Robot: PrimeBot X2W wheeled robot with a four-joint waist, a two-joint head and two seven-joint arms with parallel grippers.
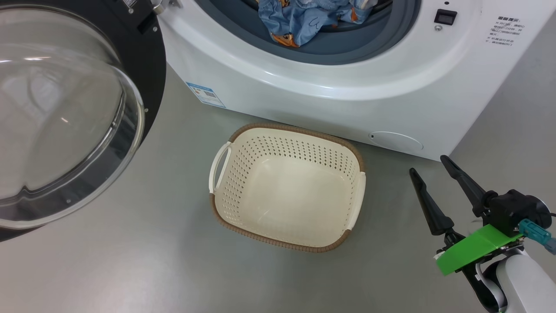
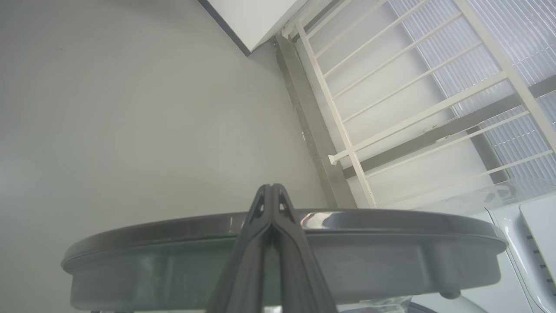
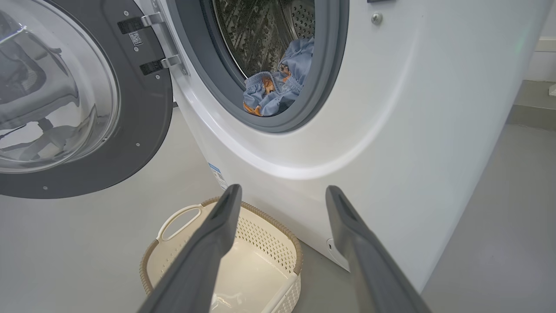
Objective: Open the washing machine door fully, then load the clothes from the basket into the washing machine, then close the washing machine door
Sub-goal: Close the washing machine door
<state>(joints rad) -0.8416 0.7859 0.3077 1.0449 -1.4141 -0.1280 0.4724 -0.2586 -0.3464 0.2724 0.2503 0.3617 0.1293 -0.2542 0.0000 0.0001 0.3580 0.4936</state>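
Observation:
The washing machine (image 1: 347,100) (image 3: 391,130) stands with its door (image 1: 65,117) (image 3: 78,95) swung open to the left. Blue clothes (image 1: 304,19) (image 3: 278,84) with orange prints lie in the drum mouth, partly over the grey seal. The cream basket (image 1: 243,143) (image 3: 295,256) sits on the floor in front of the machine with nothing in it. My right gripper (image 1: 428,165) (image 3: 282,193) is open, right of the basket and above the floor. My left gripper (image 2: 270,188) is shut, its fingertips resting against the door's black rim (image 2: 391,221) from the outer side.
Grey floor (image 1: 130,261) spreads around the basket. A round white flap (image 1: 396,141) sits low on the machine front, and a blue label (image 1: 205,94) at its lower left. The left wrist view shows a pale wall and a white railing (image 2: 391,87).

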